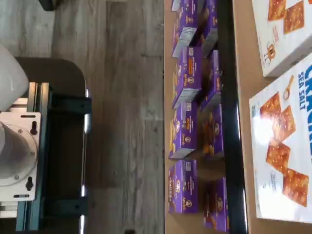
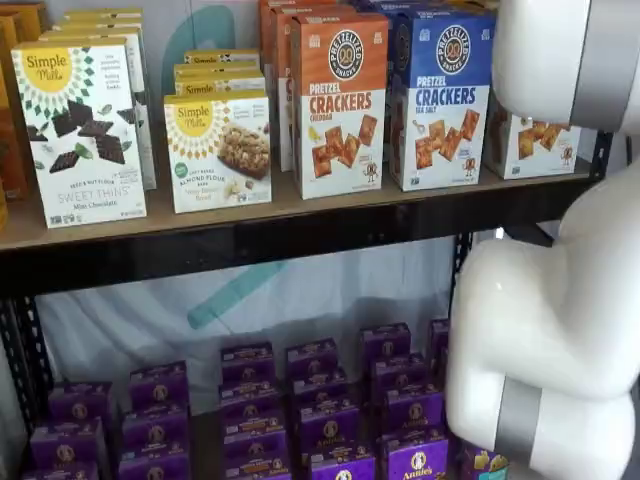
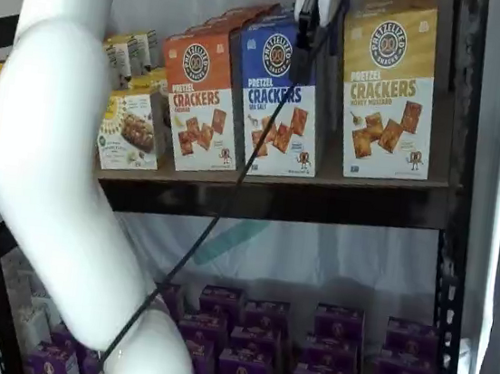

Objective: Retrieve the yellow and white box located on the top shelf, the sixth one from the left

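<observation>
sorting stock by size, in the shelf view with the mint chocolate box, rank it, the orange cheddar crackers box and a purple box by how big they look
1. Orange cheddar crackers box and mint chocolate box: alike, unranked.
2. Purple box, smallest.

Both shelf views face the tan wooden top shelf (image 2: 300,205) (image 3: 260,181) from the front, one obliquely; the sideways wrist view looks down.

Card, wood, metal and gloss

The yellow and white box (image 3: 389,95) is printed card with a slight sheen; the top shelf (image 2: 300,205) is matt tan wooden board behind a smooth black metal rail (image 2: 250,245). The arm (image 2: 545,330) is glossy white plastic, and the purple boxes (image 2: 325,420) are shiny card.
</observation>
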